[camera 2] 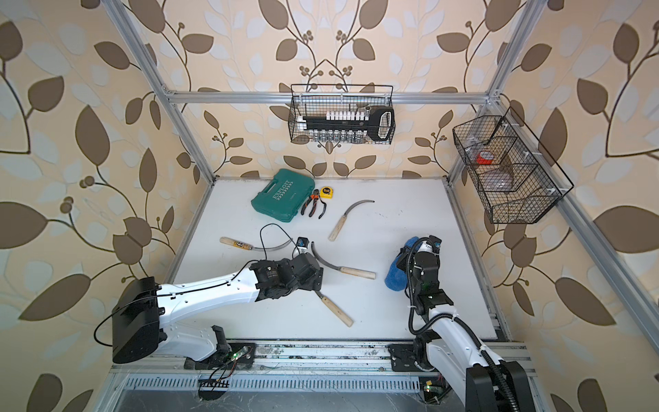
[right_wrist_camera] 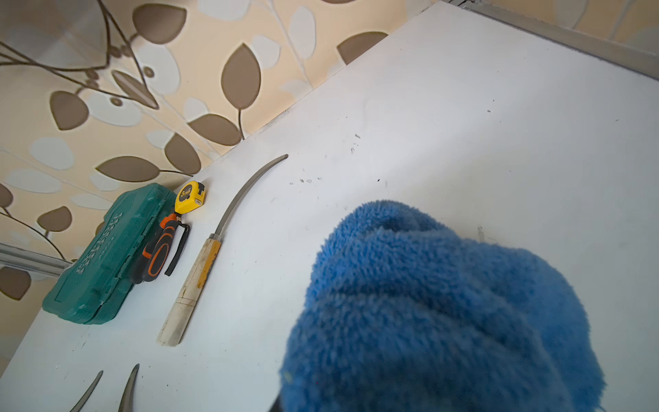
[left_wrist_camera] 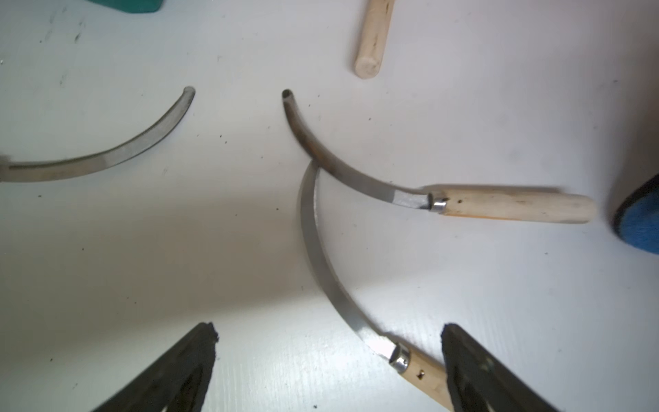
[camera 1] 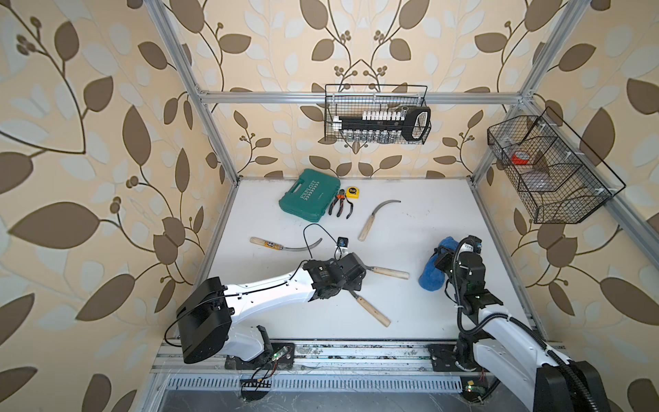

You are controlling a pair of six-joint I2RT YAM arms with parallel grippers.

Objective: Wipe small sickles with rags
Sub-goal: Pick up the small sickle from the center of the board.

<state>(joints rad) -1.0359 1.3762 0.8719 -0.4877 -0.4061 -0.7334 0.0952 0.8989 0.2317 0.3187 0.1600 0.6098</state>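
Note:
Several small sickles lie flat on the white table (camera 1: 428, 214). My left gripper (left_wrist_camera: 328, 331) is open and low over the front sickle (left_wrist_camera: 321, 257), whose ferrule and pale handle lie on the table below the fingers. Its blade tip touches the blade of the middle sickle (left_wrist_camera: 513, 205). A third sickle (camera 1: 281, 244) lies to the left, and another sickle (camera 1: 378, 219) lies further back. My right gripper (camera 1: 444, 255) is shut on the blue fluffy rag (right_wrist_camera: 445, 314), which hangs down to the table at the right and hides its fingers.
A teal tool case (camera 1: 309, 192), orange-and-black pliers (camera 1: 340, 207) and a yellow tape measure (camera 1: 352, 192) sit at the back left of the table. A wire basket (camera 1: 378, 114) hangs on the back wall and another wire basket (camera 1: 549, 171) on the right frame.

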